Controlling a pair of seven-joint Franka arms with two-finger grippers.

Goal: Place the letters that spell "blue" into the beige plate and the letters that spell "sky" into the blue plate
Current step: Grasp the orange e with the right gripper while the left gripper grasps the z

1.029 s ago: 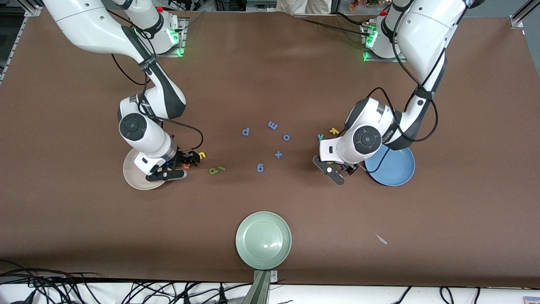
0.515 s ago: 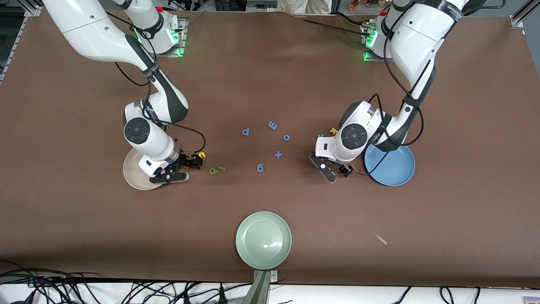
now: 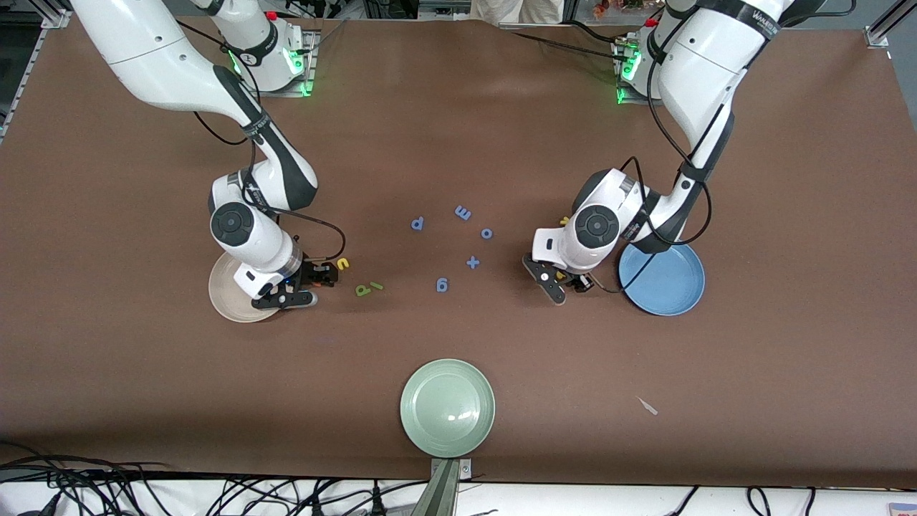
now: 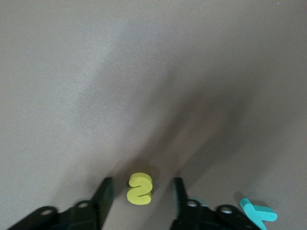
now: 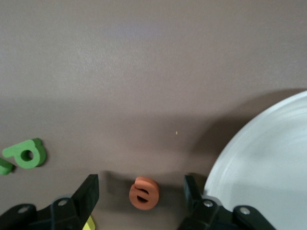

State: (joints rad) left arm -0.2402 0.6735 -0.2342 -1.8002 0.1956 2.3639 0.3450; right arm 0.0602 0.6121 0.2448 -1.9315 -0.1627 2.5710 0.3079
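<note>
The left tool (image 4: 140,191) sits low on the tabletop (image 3: 458,143), its fingers apart around the yellow s (image 4: 139,188), beside the blue plate (image 3: 670,287). The right tool (image 5: 141,191) likewise straddles the orange e (image 5: 144,193), unclamped, beside the beige plate (image 5: 268,158). Each should close squarely on its letter's edges before lifting.
</note>
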